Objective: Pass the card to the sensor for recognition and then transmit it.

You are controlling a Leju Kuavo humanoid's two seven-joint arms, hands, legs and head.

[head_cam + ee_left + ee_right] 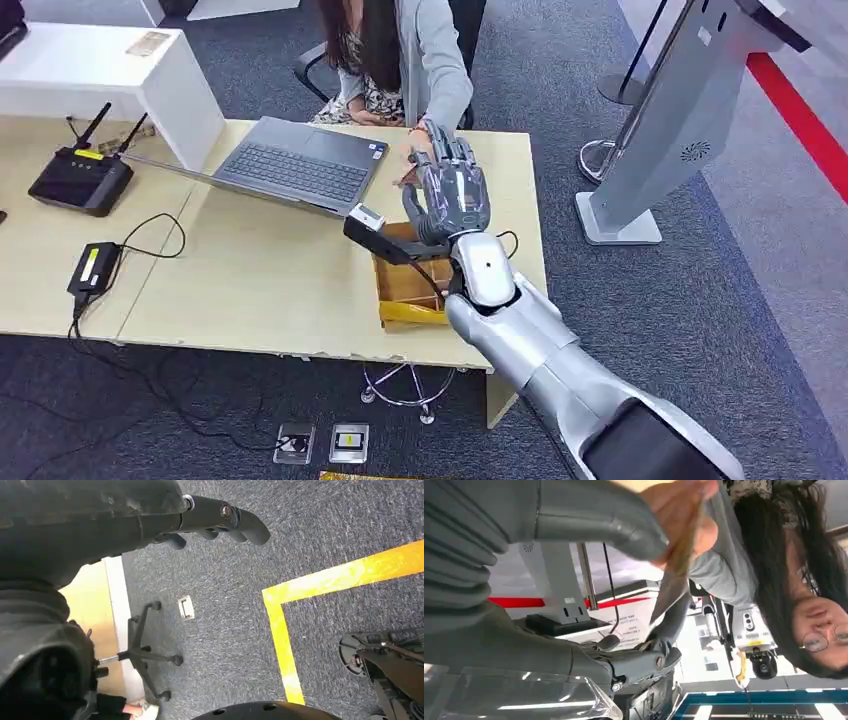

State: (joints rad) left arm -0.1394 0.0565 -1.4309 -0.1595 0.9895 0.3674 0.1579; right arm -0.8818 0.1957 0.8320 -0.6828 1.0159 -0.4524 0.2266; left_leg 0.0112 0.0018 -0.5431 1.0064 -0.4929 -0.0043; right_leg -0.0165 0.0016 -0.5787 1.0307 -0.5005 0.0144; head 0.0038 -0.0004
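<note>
The robot's grey right hand (589,535) pinches the thin tan card (679,575) beside the person's hand (684,515); releasing early could drop it onto the wooden table (260,280)

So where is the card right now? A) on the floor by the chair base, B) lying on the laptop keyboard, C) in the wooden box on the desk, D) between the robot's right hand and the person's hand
D: in the right wrist view the card sits edge-on between the right hand and the person's hand, which touches its top; whether the thumb grips it is unclear.
</note>
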